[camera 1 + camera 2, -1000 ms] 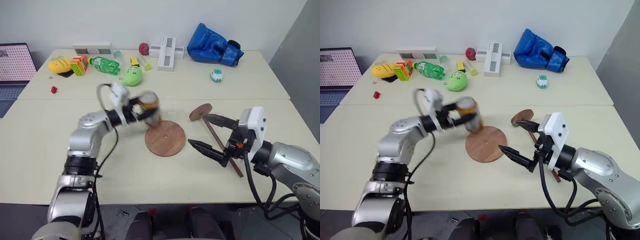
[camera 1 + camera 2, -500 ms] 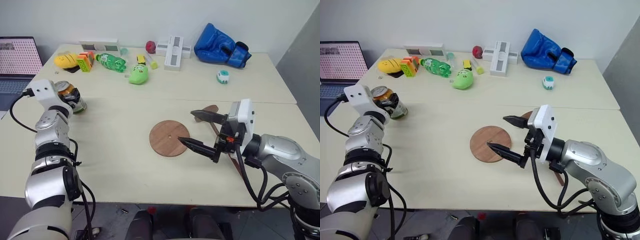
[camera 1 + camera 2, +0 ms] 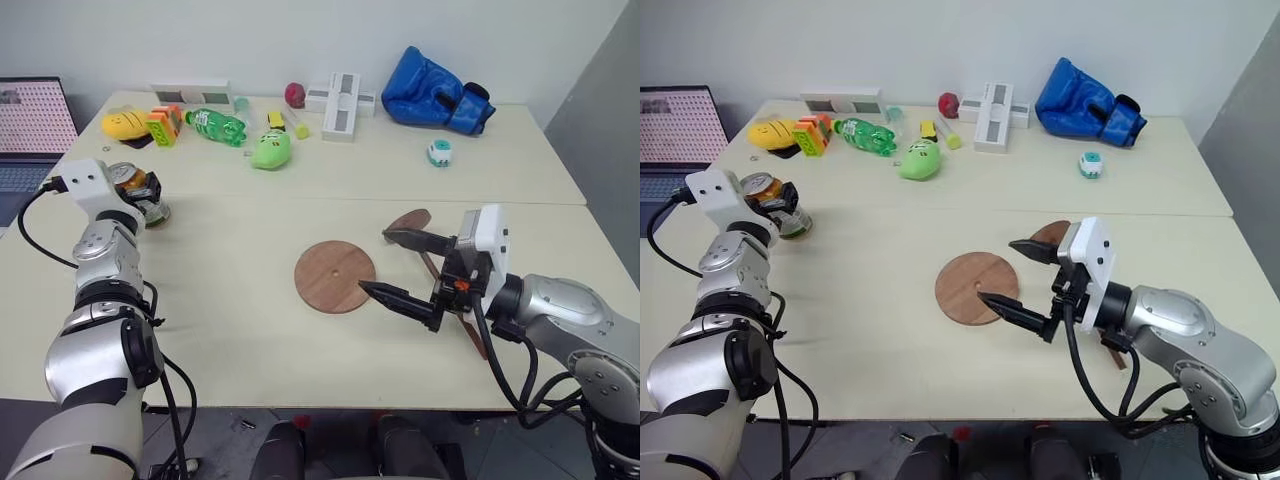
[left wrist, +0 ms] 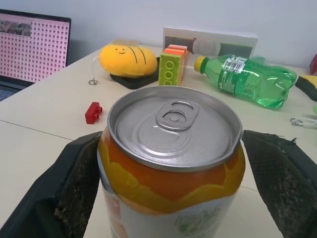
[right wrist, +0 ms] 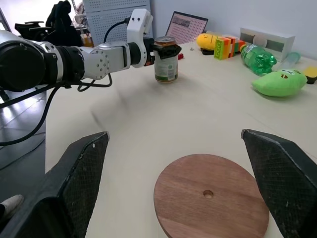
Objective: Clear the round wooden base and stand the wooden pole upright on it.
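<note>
The table (image 3: 240, 300) carries the round wooden base (image 3: 335, 276) near its middle, bare, its centre hole exposed. The wooden pole (image 3: 440, 290) lies flat just right of the base, its long axis running from the small end disc at the far end back toward the robot, partly hidden under the right gripper (image 3: 400, 268), whose jaws stand spread wide and empty above it. That arm is clearly the nearer. Far to the left, the left gripper (image 4: 168, 163) pinches an orange can (image 4: 171, 153) standing on the table.
</note>
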### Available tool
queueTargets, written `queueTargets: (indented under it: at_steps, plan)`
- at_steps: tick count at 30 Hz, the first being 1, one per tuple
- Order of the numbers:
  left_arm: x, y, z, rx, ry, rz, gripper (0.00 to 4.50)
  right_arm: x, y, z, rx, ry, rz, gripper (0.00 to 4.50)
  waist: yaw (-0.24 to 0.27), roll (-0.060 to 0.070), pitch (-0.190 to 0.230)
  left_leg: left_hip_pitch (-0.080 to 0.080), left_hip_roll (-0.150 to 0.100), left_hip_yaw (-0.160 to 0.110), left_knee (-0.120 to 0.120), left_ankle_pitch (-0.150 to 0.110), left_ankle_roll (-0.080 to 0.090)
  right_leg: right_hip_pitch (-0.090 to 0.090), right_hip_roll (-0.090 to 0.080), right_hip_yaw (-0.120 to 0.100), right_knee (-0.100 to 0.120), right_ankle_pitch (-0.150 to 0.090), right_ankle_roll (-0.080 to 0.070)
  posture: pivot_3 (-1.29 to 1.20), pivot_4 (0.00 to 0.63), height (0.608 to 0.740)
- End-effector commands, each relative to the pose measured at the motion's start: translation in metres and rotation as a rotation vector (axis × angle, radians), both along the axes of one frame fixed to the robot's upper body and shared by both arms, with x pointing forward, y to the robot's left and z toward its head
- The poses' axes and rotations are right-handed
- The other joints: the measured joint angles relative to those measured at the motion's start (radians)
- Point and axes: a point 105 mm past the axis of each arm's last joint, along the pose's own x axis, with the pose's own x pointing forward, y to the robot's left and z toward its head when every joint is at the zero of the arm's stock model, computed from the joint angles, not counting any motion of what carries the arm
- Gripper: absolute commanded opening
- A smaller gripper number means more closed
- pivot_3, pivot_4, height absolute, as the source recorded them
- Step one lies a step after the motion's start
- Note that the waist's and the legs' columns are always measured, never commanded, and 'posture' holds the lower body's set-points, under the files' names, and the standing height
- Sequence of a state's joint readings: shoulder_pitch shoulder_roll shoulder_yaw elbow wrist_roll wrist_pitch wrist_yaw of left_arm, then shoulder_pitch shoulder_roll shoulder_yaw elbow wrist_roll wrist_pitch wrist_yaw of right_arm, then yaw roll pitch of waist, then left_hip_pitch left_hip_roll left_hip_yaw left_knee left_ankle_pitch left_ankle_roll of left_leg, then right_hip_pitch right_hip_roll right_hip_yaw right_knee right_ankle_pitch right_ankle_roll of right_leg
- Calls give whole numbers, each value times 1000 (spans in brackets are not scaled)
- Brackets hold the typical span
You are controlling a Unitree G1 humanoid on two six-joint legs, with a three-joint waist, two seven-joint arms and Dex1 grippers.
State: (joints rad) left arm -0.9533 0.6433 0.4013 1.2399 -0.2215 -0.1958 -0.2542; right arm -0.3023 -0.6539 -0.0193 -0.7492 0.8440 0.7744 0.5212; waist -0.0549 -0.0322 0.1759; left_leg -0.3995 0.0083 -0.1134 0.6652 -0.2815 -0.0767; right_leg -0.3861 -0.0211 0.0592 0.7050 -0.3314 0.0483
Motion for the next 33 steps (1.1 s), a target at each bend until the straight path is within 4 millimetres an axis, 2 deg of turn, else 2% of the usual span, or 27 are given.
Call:
queueTargets:
  at_steps: [1,5,10,12,13,16,18,19,20,21,23,26,29,33]
  plan:
    - [-9,13,25,32,-95,18,4450,1,-5,8,2,-36,-7,4500,-2,0,0,0,0,0,0,0,0,0,0,0,0,0,0,0,150,740]
    - [-20,17,32,65,-132,16,4450,6,-11,6,9,-4,-22,4500,-3,0,0,0,0,0,0,0,0,-1,0,1,1,0,0,0,150,740]
    - [-47,24,64,132,-235,46,4450,15,-26,3,1,21,-46,4500,-4,0,0,0,2,1,0,0,0,-2,0,2,3,0,0,0,150,740]
    - [-53,21,72,154,-248,44,4450,18,-29,2,2,27,-52,4500,-3,0,0,0,2,1,0,0,0,-2,0,2,3,0,0,0,150,740]
    - [-56,14,79,175,-260,9,4450,22,-32,1,6,36,-65,4500,-3,0,0,0,2,1,1,0,0,-2,0,2,3,0,0,0,150,740]
    - [-64,-35,90,234,-254,-258,4450,39,-48,-6,2,95,-132,4500,-3,0,0,1,2,2,1,0,1,-2,0,3,4,0,0,0,150,740]
    - [-77,-96,76,309,-172,-622,4450,51,-65,-17,-78,210,-180,4500,-2,0,0,1,2,3,1,0,0,-2,0,4,4,0,0,0,150,740]
    - [-85,-116,69,311,-138,-745,4450,54,-71,-20,-111,246,-186,4500,-2,1,0,1,2,3,1,0,0,-2,0,4,4,0,0,0,150,740]
    - [-93,-133,64,307,-111,-848,4450,55,-74,-21,-138,285,-181,4500,-1,1,0,1,2,5,1,0,0,-2,0,6,4,0,0,0,150,740]
    - [-97,-140,62,299,-98,-892,4450,55,-76,-22,-151,305,-172,4500,4,2,0,2,2,4,1,0,0,-1,-2,6,4,0,0,0,150,740]
    - [-114,-173,53,296,-56,-1079,4450,62,-84,-31,-255,354,-193,4500,0,2,0,2,2,5,1,-2,3,-1,-1,6,4,0,0,0,150,740]
    - [-149,-219,30,278,32,-1378,4450,75,-85,-34,-270,562,-221,4500,-11,3,1,2,2,5,1,-2,3,-1,2,6,4,0,0,0,150,740]
    - [-170,-238,15,280,92,-1529,4450,77,-80,-35,-305,706,-204,4500,-20,5,2,4,2,8,-1,-2,4,-1,2,9,5,0,0,0,150,740]
    - [-180,-249,1,323,126,-1624,4450,92,-75,-38,-338,834,-255,4500,-23,5,2,4,3,7,-1,-2,4,-1,3,8,6,-1,-1,0,150,740]
